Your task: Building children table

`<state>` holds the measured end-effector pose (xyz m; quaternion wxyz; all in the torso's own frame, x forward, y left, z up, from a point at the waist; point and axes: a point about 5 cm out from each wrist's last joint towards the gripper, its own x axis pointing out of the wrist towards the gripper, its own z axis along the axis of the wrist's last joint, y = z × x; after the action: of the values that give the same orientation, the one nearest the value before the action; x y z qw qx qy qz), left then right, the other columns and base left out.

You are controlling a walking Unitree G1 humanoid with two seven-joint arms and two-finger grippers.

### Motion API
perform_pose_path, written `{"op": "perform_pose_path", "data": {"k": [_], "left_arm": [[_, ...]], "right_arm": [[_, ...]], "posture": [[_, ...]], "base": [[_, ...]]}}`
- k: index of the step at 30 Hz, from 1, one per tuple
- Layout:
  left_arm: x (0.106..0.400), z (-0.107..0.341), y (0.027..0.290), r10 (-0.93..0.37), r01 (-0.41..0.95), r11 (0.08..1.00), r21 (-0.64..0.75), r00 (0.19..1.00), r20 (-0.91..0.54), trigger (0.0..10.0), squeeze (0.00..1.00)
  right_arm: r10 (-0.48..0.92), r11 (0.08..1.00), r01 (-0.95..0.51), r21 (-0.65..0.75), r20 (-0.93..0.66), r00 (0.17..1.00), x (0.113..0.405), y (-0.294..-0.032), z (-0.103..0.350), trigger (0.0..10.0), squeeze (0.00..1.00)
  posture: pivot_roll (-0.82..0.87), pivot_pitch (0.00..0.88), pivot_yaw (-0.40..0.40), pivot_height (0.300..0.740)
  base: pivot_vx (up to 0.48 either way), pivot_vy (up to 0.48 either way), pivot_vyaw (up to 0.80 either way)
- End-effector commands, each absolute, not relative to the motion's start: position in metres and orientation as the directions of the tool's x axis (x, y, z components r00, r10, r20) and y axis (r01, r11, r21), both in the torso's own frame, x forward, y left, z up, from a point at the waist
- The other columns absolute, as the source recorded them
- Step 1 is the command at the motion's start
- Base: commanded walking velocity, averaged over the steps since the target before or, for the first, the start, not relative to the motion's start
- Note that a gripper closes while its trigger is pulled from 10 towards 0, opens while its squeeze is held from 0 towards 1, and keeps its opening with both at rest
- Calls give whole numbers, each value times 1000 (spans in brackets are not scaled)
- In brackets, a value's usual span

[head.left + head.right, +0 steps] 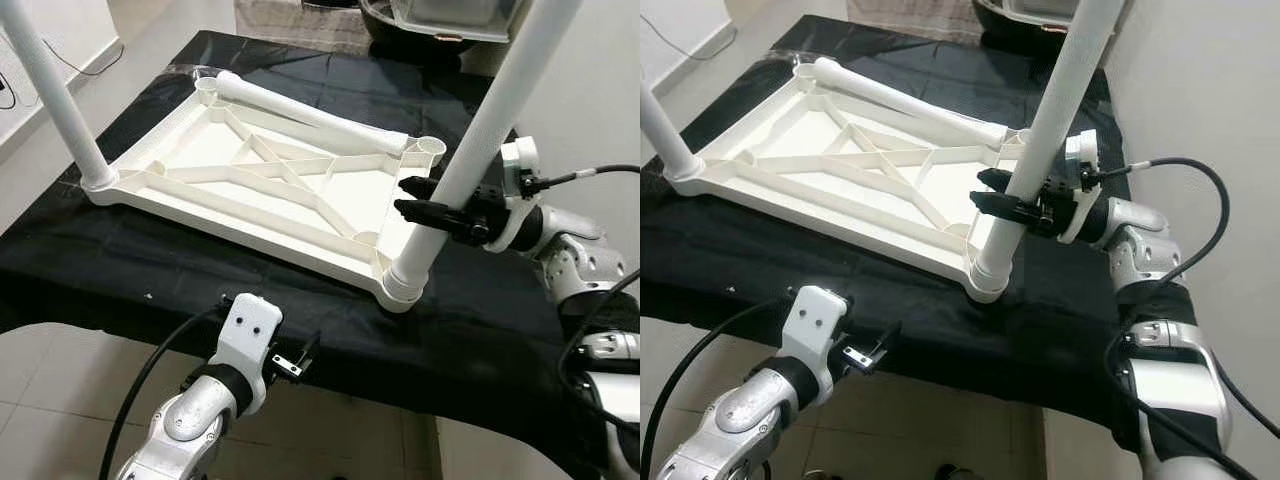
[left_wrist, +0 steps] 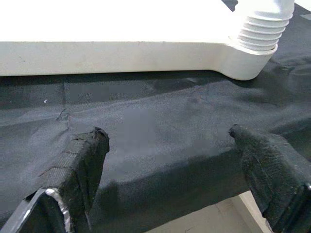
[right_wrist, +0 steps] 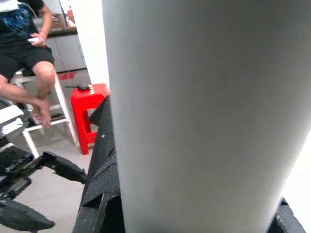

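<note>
A white plastic tabletop (image 1: 200, 170) lies upside down on a black-covered table (image 1: 120, 280). One white leg (image 1: 55, 95) stands in its near-left corner socket. Another leg (image 1: 480, 140) stands in the near-right socket (image 1: 400, 285), tilted slightly. My right gripper (image 1: 408, 197) is shut on this leg, low on the tube, one finger before it and one behind. The leg (image 3: 204, 111) looms large between the fingers in the right wrist view. A third leg (image 1: 310, 115) lies loose along the tabletop's far edge. My left gripper (image 1: 300, 358) hangs open near the table's front edge, holding nothing.
An empty socket (image 1: 430, 148) shows at the far-right corner, another (image 1: 207, 88) at the far left. A dark basin (image 1: 420, 40) sits beyond the tabletop. A wall (image 1: 1200, 80) runs close on the right. A seated person (image 3: 29, 43) and a red stool (image 3: 87, 111) are across the room.
</note>
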<state>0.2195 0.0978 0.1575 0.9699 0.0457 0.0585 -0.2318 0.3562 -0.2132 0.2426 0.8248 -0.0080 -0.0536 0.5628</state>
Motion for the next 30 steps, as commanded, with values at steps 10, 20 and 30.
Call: {"op": "perform_pose_path", "data": {"k": [10,20,30], "left_arm": [[217,157,95,-446,456,888,55,885,-133,10000,0],[221,158,94,-448,458,887,58,885,-124,10000,0],[225,158,93,-450,458,887,61,886,-114,10000,0]], "right_arm": [[926,367,-927,74,-124,356,348,-197,175,10000,0],[859,507,-860,59,-126,497,351,-198,165,10000,0],[679,734,-678,41,-90,729,359,-208,163,10000,0]], "posture": [[203,202,-114,740],[201,181,-110,740],[194,166,-111,740]], "base": [[0,0,0],[0,0,0],[0,0,0]]}}
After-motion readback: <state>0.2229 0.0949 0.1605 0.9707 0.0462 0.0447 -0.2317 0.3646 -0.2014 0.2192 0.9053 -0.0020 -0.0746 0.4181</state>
